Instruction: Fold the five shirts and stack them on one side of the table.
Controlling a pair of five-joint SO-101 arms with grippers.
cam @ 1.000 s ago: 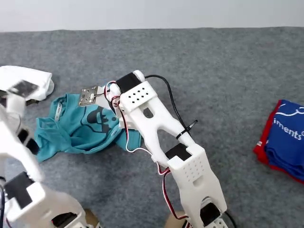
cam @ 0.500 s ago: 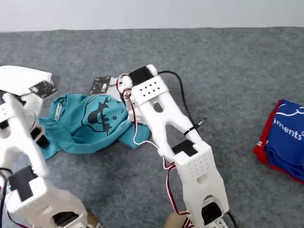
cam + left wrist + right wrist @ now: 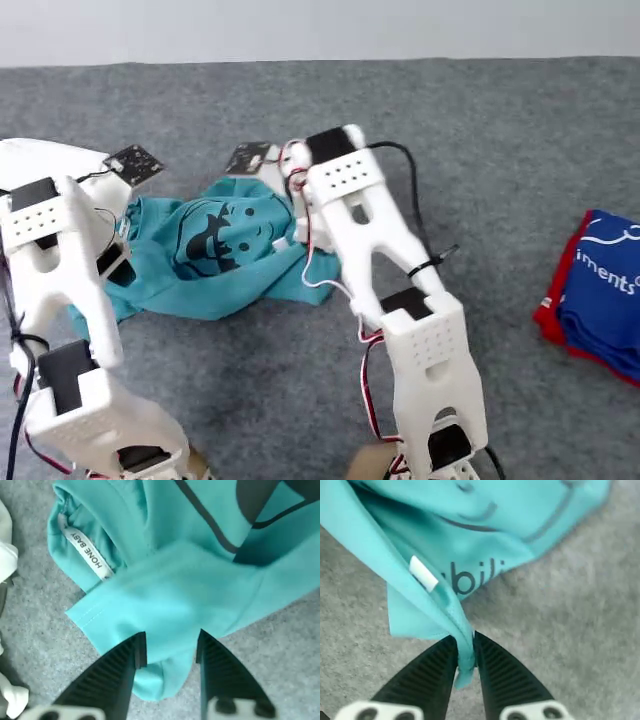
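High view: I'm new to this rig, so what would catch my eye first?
The crumpled teal shirt left of centre, its edge pinched by the right end effector. Then the folded blue and red stack at the table's right edge.

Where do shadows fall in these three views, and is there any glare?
High view: soft, even light, no glare. Left wrist view: dark shading inside the folds of the teal shirt. Right wrist view: the held shirt casts a shadow on the grey carpet.

Teal shirt [image 3: 225, 250] slid rightward (more spread)
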